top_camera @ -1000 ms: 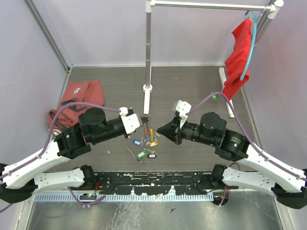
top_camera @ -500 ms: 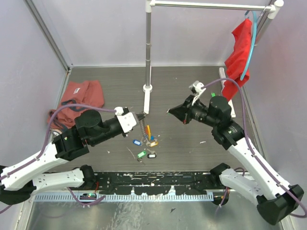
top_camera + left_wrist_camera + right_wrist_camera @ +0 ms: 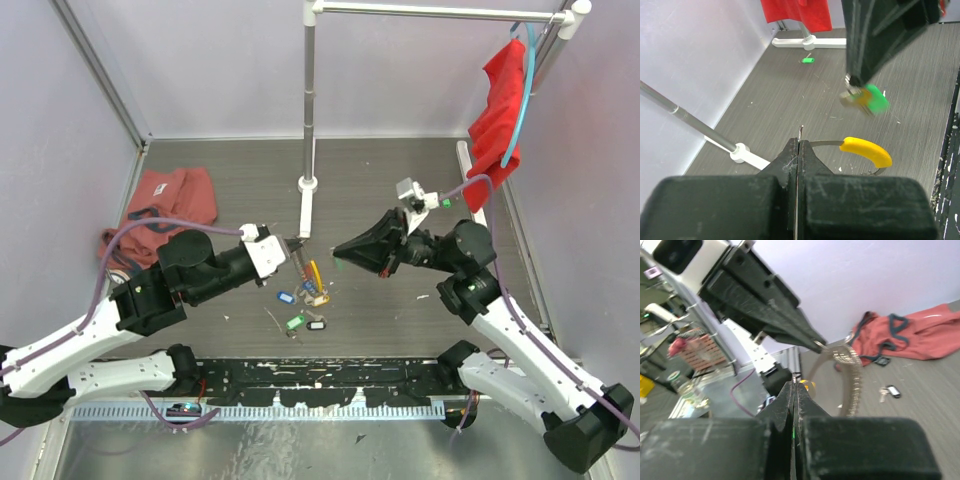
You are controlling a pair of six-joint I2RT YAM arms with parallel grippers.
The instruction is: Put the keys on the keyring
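Keyring point(image 3: 867, 151) in left gripper point(image 3: 798, 146)

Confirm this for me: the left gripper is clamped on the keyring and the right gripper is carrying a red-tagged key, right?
Wrong on the colour: the key hanging from the right gripper has a green tag, not red, as the left wrist view shows. The left gripper is clamped on the keyring.
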